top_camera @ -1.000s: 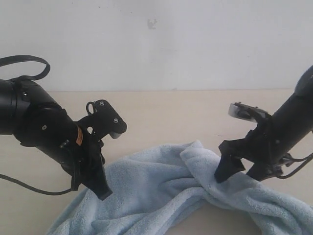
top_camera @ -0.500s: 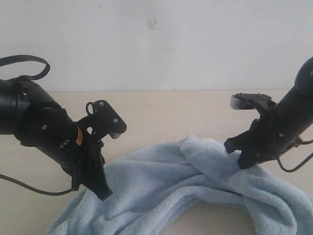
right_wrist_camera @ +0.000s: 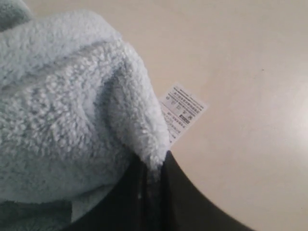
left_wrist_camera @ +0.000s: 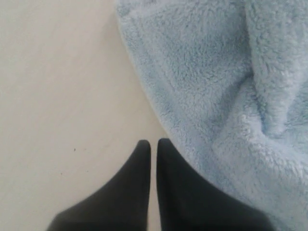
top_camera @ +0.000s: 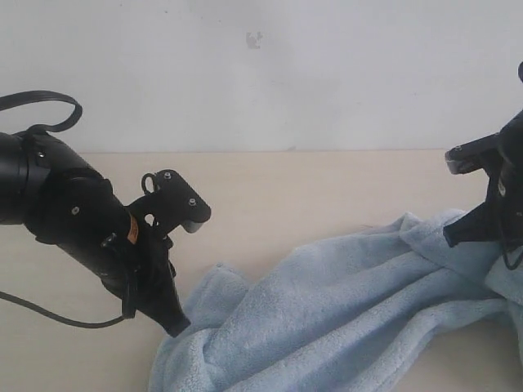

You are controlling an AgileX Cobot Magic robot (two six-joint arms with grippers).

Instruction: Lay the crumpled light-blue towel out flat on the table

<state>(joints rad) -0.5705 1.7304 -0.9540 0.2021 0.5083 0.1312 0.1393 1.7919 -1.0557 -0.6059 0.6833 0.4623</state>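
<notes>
Holding a corner of the towel (top_camera: 343,310) near its tag (right_wrist_camera: 182,111), the right gripper (right_wrist_camera: 153,173) is clamped on the fabric. The left gripper (left_wrist_camera: 153,149) is closed and empty, just beside the bunched towel on the table (top_camera: 310,188). Stretching seems half done; next, the left gripper probably must open and take that edge.

Bare table (top_camera: 310,188) lies open beyond the towel (top_camera: 351,302), which covers the near right part.

arms (top_camera: 65,214) black | left hand (left_wrist_camera: 150,143) black, tapered | cable (top_camera: 45,101) black | screws (top_camera: 169,174) silver
</notes>
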